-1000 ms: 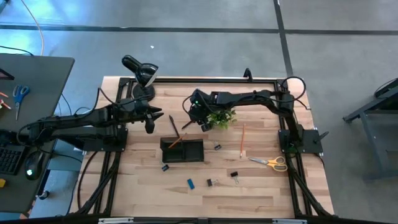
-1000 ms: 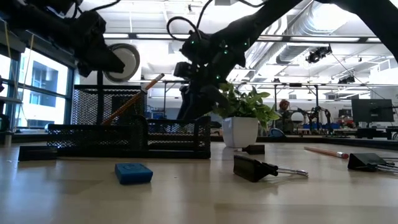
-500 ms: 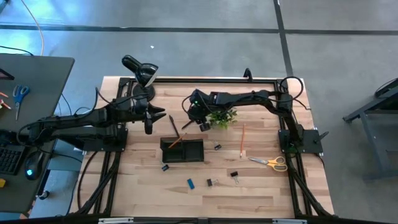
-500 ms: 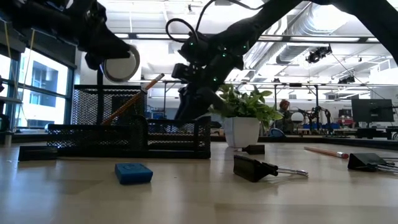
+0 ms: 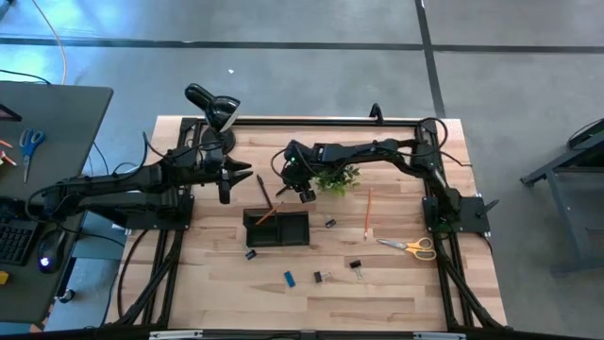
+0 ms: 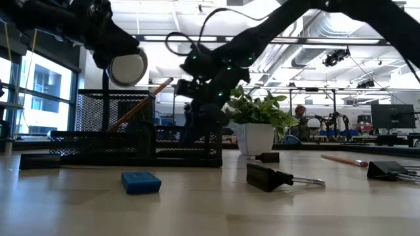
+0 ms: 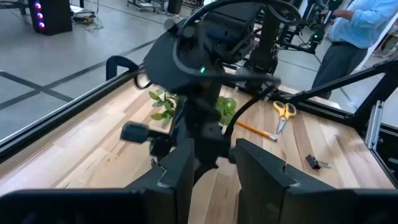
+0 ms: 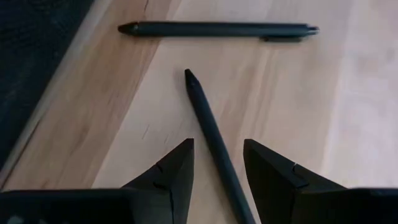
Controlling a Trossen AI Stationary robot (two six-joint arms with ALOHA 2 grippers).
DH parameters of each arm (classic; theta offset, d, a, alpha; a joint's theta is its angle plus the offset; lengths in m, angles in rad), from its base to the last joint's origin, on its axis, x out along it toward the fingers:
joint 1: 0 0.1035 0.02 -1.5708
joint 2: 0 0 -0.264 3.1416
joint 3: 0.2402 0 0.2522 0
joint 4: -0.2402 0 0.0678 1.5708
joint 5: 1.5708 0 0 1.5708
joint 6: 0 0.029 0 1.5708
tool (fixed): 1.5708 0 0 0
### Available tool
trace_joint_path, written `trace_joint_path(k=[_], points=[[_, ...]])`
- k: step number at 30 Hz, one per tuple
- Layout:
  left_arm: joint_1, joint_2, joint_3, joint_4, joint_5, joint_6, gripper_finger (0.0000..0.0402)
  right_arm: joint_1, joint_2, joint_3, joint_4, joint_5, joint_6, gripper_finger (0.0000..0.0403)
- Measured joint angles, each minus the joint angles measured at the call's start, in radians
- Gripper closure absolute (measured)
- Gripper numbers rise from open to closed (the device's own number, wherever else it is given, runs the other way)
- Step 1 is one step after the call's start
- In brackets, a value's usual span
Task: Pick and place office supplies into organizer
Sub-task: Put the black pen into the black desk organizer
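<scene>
Right gripper (image 5: 304, 194) has shifted left over the wooden table (image 5: 396, 283).

This is a robotics lab or workshop in an open industrial hall: the wooden table (image 5: 311, 274) stands on a bare grey concrete floor (image 5: 311, 76) marked with dark lines. At table height the room behind shows exposed ceiling ducts (image 6: 328, 29) at 1 o'clock, strip lights, and benches with monitors (image 6: 392, 117) and other rigs at 3 o'clock. A desk (image 5: 47, 123) with a keyboard (image 5: 14, 236) and mouse (image 5: 45, 261) sits at 9 o'clock, and a person (image 7: 348, 31) stands beyond the table.
</scene>
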Motion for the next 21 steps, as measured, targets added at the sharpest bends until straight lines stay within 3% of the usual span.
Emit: trace_joint_path(k=[11,21], points=[[0.0,0.0,0.0,-0.035,0.0,0.007,0.0296,0.002,0.161,0.317,-0.373,0.012,-0.032,0.0269],[0.0,0.0,0.0,-0.071,0.0,0.007,0.0296,-0.011,0.175,0.345,-0.411,0.042,-0.057,0.0282]])
